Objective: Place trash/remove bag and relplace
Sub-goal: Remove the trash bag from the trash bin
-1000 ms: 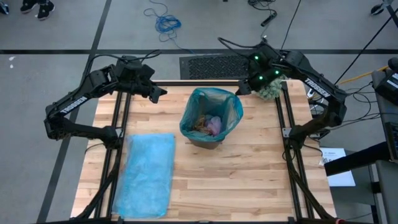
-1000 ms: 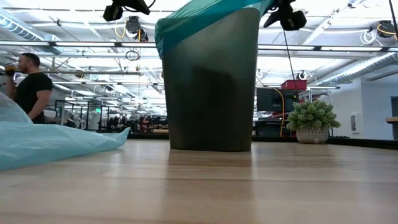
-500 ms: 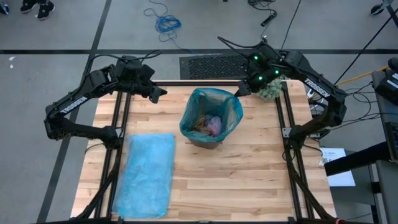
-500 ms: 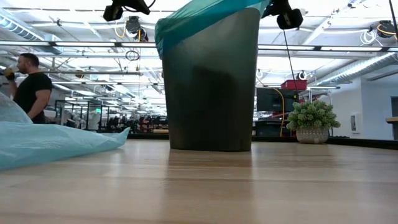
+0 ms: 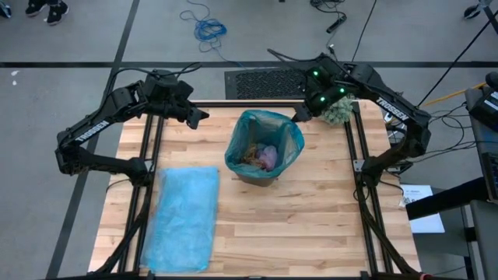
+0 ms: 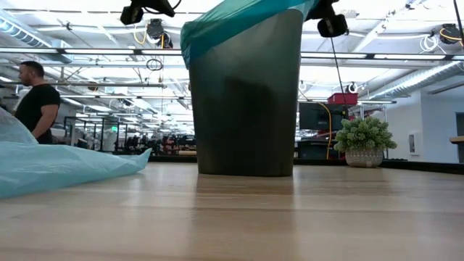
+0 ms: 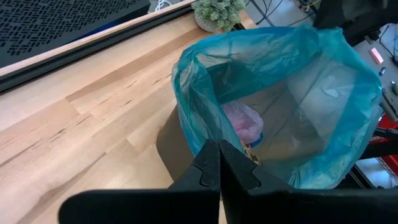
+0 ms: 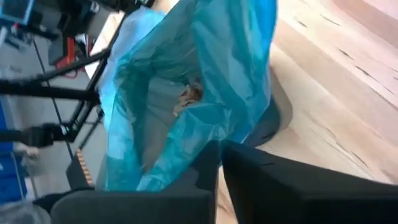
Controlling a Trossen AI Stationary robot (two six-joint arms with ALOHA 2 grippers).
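A dark bin (image 6: 246, 101) stands mid-table, lined with a teal bag (image 5: 264, 128) whose rim is folded over the bin's top. The trash (image 5: 261, 155), brown wads and a lilac-pink piece, lies inside the bag. My right gripper (image 5: 298, 117) is shut at the bag's far right rim. My left gripper (image 5: 204, 117) hangs shut to the left of the bin, apart from it. A flat light-blue spare bag (image 5: 185, 218) lies on the table's near left. My right gripper pinches the teal bag's rim (image 8: 208, 134) between its two fingers, at the bin's far right side. The fingers slant down at it from the table's far right. The bag stays draped over the bin, which stands on the table.
A potted grey-green plant (image 5: 337, 111) stands at the table's far right corner, just behind my right gripper. Dark frame rails (image 5: 358, 155) run along both table sides. A person (image 6: 35, 98) stands in the room beyond. Bare wood lies right of and in front of the bin.
My right gripper has shut at the bag's far right rim, and its wrist has rolled a little. The bin, the bag and the trash have stayed where they were.
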